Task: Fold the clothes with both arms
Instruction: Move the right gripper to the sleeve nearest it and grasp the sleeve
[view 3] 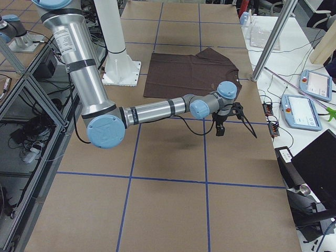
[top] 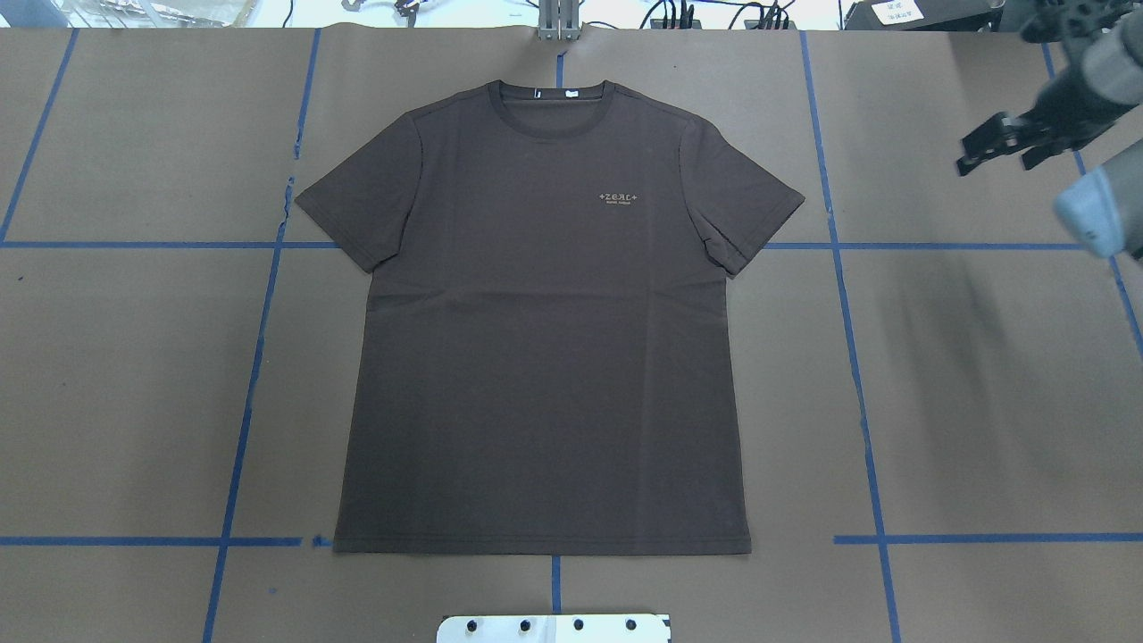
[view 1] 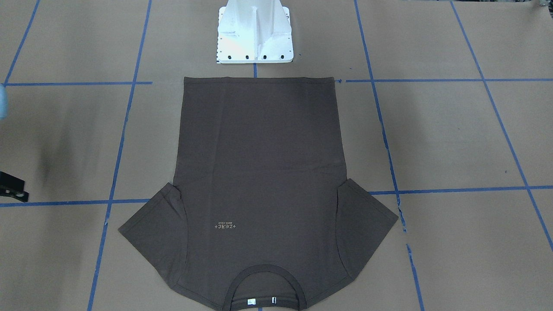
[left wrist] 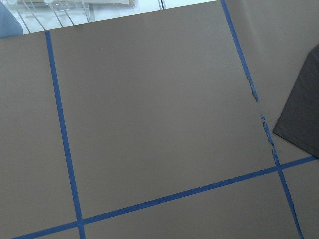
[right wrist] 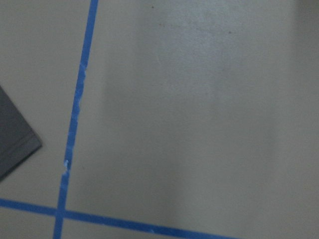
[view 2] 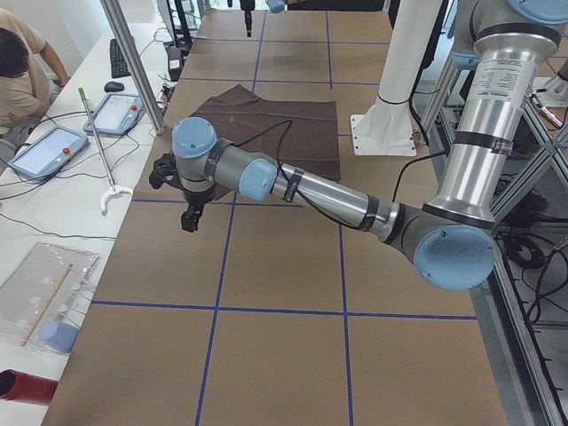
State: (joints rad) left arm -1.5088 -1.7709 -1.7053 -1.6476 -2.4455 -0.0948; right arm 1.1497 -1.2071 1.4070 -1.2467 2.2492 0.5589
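The clothes are one dark brown T-shirt [view 1: 259, 172] [top: 545, 339] lying flat and face up on the brown paper table, collar at the far edge, hem toward the robot's base. Both arms are off to the sides, clear of it. My right gripper [top: 993, 166] [view 1: 17, 190] hovers beyond the shirt's right sleeve, open and holding nothing. My left gripper [view 2: 189, 217] hangs over bare table near the far left edge; whether it is open or shut I cannot tell. A sleeve corner [left wrist: 304, 114] [right wrist: 12, 139] shows at the edge of each wrist view.
The white pedestal base [view 1: 255, 30] [top: 554, 628] stands just behind the hem. Blue tape lines [top: 848, 268] grid the table. Beyond the far edge a person [view 2: 22, 71] sits at a bench with tablets [view 2: 115, 114], cables and a metal post [view 3: 270, 42].
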